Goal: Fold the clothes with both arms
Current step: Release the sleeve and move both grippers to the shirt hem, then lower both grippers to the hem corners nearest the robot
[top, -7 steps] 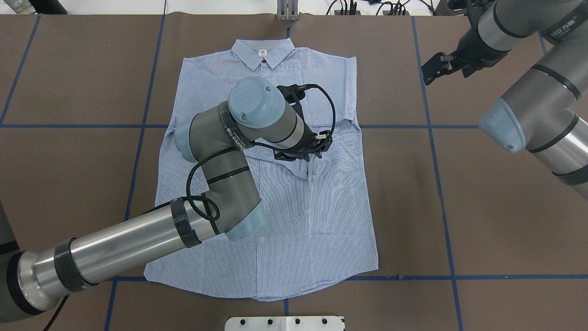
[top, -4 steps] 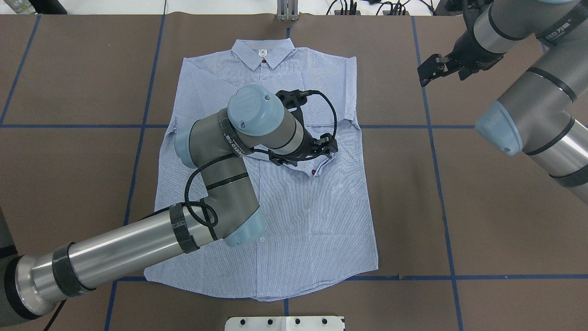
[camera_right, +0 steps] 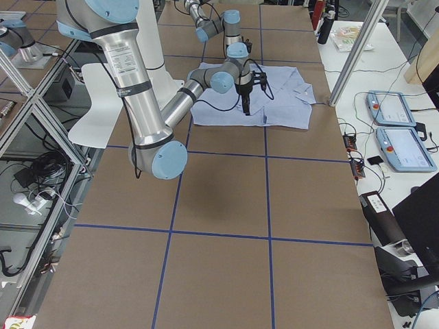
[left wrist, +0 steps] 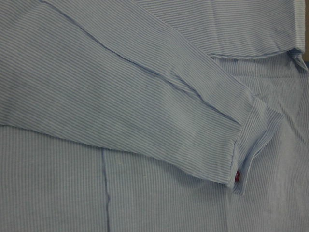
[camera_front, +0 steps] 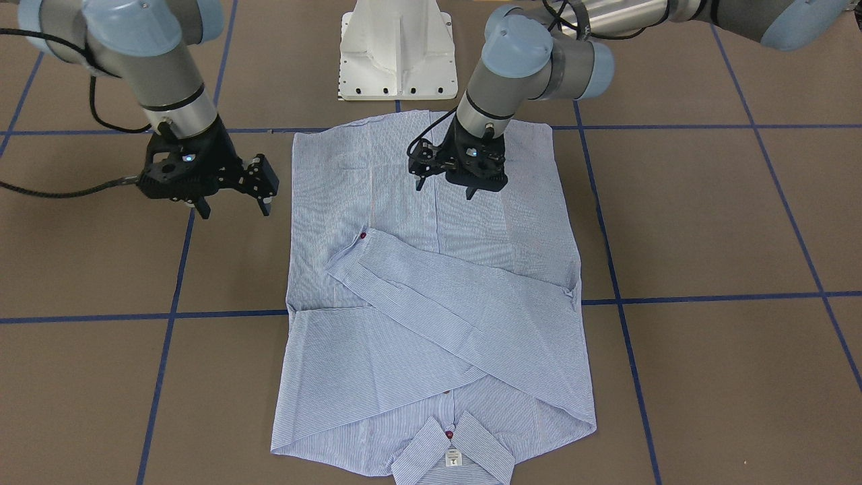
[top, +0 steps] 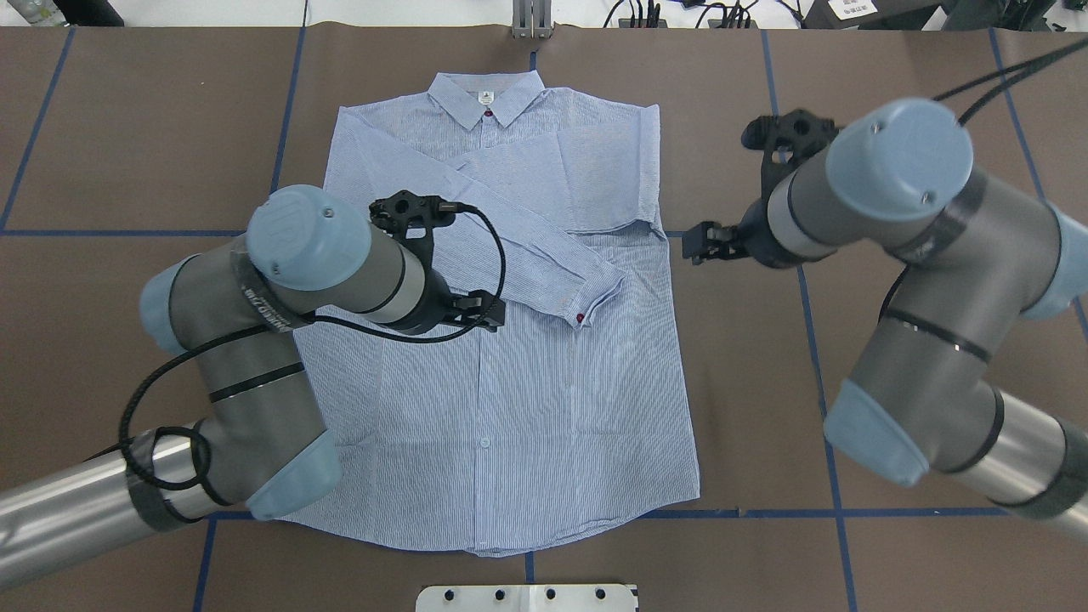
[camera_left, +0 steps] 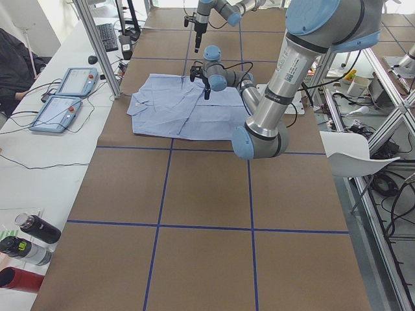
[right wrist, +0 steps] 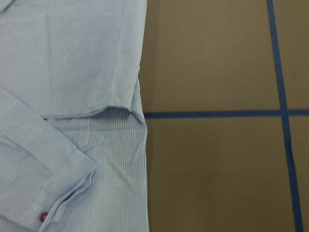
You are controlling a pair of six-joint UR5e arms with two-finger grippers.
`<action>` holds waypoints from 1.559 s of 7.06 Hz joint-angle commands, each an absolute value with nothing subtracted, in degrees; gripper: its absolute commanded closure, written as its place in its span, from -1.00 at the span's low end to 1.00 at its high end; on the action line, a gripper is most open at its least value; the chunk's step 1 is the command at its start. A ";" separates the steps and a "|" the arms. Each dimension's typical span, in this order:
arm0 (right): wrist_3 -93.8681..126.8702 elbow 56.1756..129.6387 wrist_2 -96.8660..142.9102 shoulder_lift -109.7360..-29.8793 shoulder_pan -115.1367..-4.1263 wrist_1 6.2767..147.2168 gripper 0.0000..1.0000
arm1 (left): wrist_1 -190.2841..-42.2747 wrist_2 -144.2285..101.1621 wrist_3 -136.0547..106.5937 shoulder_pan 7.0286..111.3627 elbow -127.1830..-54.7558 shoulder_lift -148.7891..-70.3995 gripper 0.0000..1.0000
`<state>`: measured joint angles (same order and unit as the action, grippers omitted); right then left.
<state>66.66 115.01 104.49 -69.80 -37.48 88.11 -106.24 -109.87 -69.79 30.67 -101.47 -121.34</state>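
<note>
Black left gripper [camera_front: 444, 190] hangs over the shirt [camera_front: 431, 350], jaws spread, nothing in them. Overhead, its own wrist hides the fingers. Right gripper [camera_front: 234, 210] is spread and empty too, just off the shirt's edge over the table [camera_front: 707, 222]. Shirt's lying flat with the sleeves crossed and the collar away from the robot.

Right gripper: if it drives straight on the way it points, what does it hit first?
Probably the bare table cover, just beside the shirt edge. The right gripper points straight down, open. Its height makes the margin uncertain.
</note>
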 commanded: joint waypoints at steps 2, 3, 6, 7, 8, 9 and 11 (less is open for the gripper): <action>82.40 130.47 88.76 -85.81 -17.91 86.93 -1.00 | -114.80 -109.51 -65.92 31.11 -115.72 -99.84 -1.00; 86.53 131.65 86.86 -86.91 -14.19 86.58 -1.00 | -122.18 -109.34 -65.92 30.94 -116.36 -92.71 -1.00; 90.18 131.66 82.35 -86.92 -9.93 86.40 -1.00 | -125.07 -102.07 -71.85 25.26 -117.16 -86.49 -1.00; 90.18 131.66 82.35 -86.92 -9.93 86.48 -1.00 | -124.98 -99.26 -74.33 21.22 -116.90 -86.48 -1.00; 90.18 131.75 82.35 -86.92 -9.93 86.40 -1.00 | -124.98 -98.71 -75.31 19.01 -116.55 -86.22 -0.95; 90.18 131.75 82.35 -86.92 -10.02 86.40 -1.00 | -124.72 -98.70 -75.32 17.85 -116.37 -86.13 -0.60; 90.18 131.75 82.35 -86.92 -9.93 86.31 -1.00 | -124.54 -98.79 -75.93 16.18 -115.93 -85.35 -0.33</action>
